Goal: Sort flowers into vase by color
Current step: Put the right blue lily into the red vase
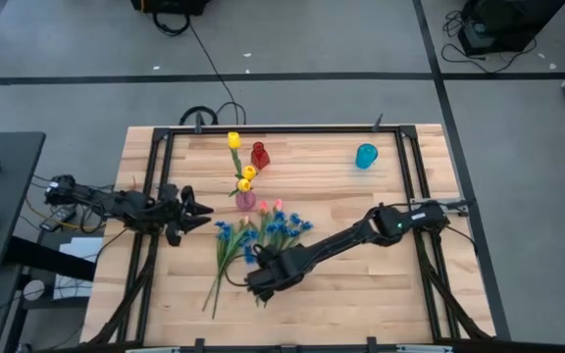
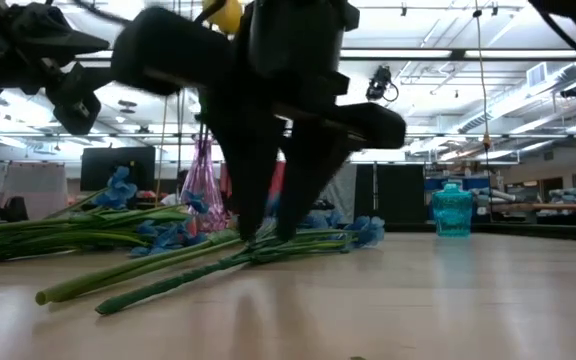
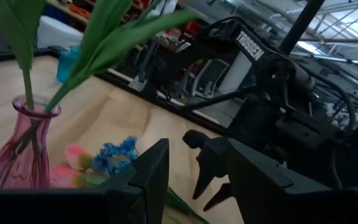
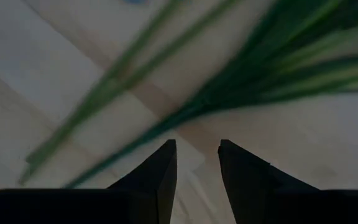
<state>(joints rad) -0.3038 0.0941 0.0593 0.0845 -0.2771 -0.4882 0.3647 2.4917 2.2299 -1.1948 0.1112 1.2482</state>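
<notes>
Blue sprays (image 1: pixel 266 231) and pink tulip buds (image 1: pixel 270 206) lie on the table, with their long green stems (image 1: pixel 222 275) running toward the near edge. Yellow tulips (image 1: pixel 246 177) stand in a pink glass vase (image 1: pixel 246 200). My right gripper (image 1: pixel 263 281) is open and points down over the stems (image 2: pixel 218 262), with its fingertips (image 4: pixel 168 149) just above the wood. I cannot tell whether it touches a stem. My left gripper (image 1: pixel 202 211) is open and empty, left of the pink vase (image 3: pixel 23 149).
A red vase (image 1: pixel 260 155) stands at the far middle and a blue vase (image 1: pixel 366 155) at the far right. The blue vase also shows in the low view (image 2: pixel 451 210). Black frame rails run along the table's left and right sides.
</notes>
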